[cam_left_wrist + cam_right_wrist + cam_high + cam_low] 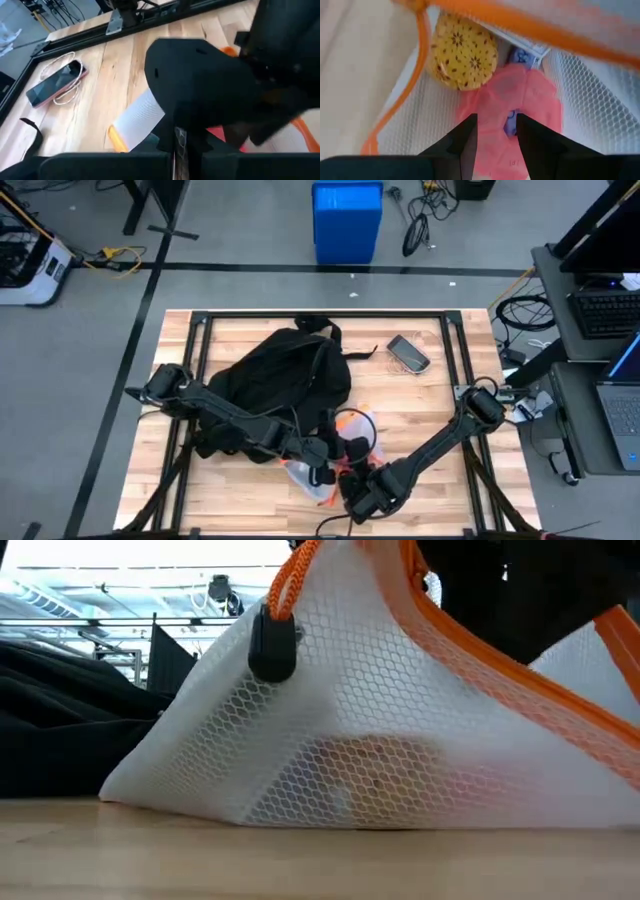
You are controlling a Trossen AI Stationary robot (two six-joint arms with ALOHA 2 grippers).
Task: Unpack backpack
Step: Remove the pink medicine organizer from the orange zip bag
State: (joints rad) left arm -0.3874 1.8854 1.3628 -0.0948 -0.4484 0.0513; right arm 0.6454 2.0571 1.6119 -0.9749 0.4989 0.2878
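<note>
The black backpack lies on the table's left half, and its cloth also shows at the left of the low view. In front of it a white mesh pouch with orange trim stands pulled up like a tent, its bottom edge on the wood. My left gripper is shut at the pouch's top. My right gripper is open inside the pouch, its fingers standing over a pink item beside a round yellow tin. Whether they touch the pink item I cannot tell. My left gripper is shut on the upper part of the mesh pouch, near its orange edge; the other arm and the gripper itself hide the exact spot. The pouch's top is raised, and its lower edge rests on the table.
A phone with a coiled cable lies on the table's far right part. The table's black frame rails run along the edges. A blue bin stands on the floor beyond the far edge. A desk with laptops is to the right.
</note>
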